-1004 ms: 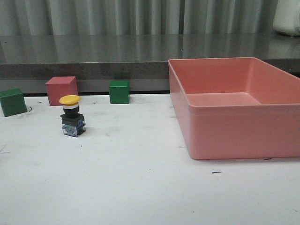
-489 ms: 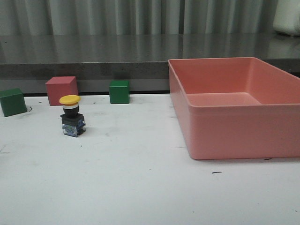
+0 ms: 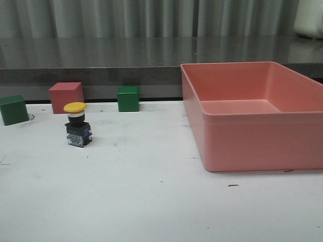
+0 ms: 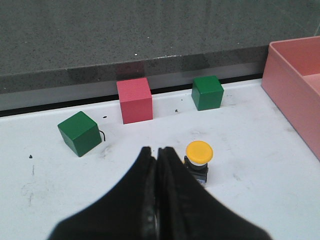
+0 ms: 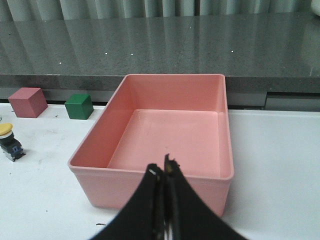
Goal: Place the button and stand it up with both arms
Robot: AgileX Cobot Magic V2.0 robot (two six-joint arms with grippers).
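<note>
White desk [image 3: 151, 201] carries everything, with a dark grey counter ledge [image 3: 101, 55] along its far edge. Biggest item is the pink bin [image 3: 308, 146] on the right half of the desk, open top, nothing visible inside. Left of it, along the back edge: pink-red cube [image 3: 66, 97], a green cube [image 3: 128, 98] to its right, and a second green cube [image 3: 13, 109] at the far left, turned at an angle in the left wrist view. The button [image 3: 77, 126] stands upright on the desk just in front of the pink-red cube, apart from all three cubes — yellow cap up, dark base down, well clear of the bin. Neither arm shows in the front view. Left gripper [image 4: 157, 151] sits above the desk just beside the button, not touching it, fingers pressed together on nothing. Right gripper [image 5: 164, 169] hangs over the near wall of the bin — fingers together too, holding nothing, with the button far off to the side in that view.
</note>
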